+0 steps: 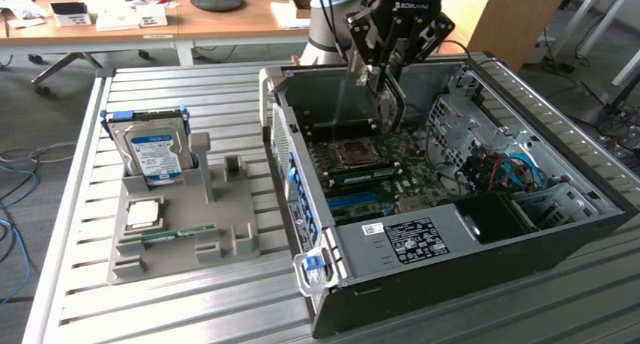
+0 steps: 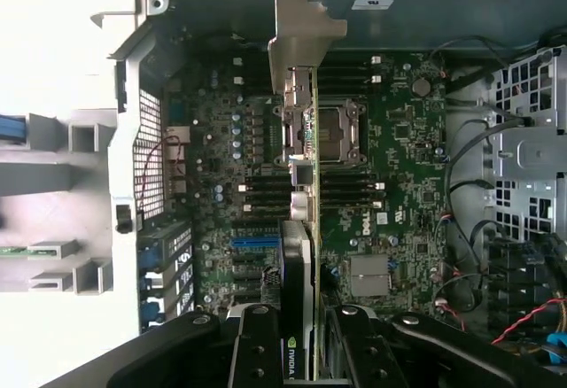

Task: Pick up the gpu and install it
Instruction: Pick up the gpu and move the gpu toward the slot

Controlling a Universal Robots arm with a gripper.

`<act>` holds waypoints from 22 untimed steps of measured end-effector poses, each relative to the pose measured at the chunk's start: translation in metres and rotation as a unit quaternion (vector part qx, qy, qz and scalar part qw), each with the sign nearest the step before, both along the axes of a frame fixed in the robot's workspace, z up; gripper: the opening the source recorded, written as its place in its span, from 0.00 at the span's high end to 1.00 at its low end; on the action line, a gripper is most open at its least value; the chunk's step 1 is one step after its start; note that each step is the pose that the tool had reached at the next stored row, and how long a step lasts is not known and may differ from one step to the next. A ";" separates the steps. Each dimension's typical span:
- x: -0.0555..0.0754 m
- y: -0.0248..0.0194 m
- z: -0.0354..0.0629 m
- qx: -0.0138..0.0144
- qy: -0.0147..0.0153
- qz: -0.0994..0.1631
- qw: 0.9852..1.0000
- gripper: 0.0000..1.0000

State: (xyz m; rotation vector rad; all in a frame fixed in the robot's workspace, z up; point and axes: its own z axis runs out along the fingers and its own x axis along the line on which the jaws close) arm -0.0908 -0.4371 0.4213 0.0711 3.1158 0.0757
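- Pickup looks done. In the exterior view the black gripper (image 1: 384, 74) clamps the thin dark gpu (image 1: 392, 108), which hangs edge-down inside the open black computer case (image 1: 450, 243), above the green motherboard (image 1: 400, 164).
- In the wrist view the fingers (image 2: 257, 344) pinch the gpu (image 2: 299, 255) edge-on, its grey metal bracket (image 2: 299, 34) leading. It appears unseated, so installing is left to do.

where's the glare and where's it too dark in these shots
Wrist view: the table outside the case is blown out white; the motherboard behind the gpu is evenly lit. Exterior view: the gap beside the power supply is in shadow.
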 end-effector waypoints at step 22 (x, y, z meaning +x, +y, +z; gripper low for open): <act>0.033 0.0000 0.0000 0.000 0.000 0.000 1.000 0.73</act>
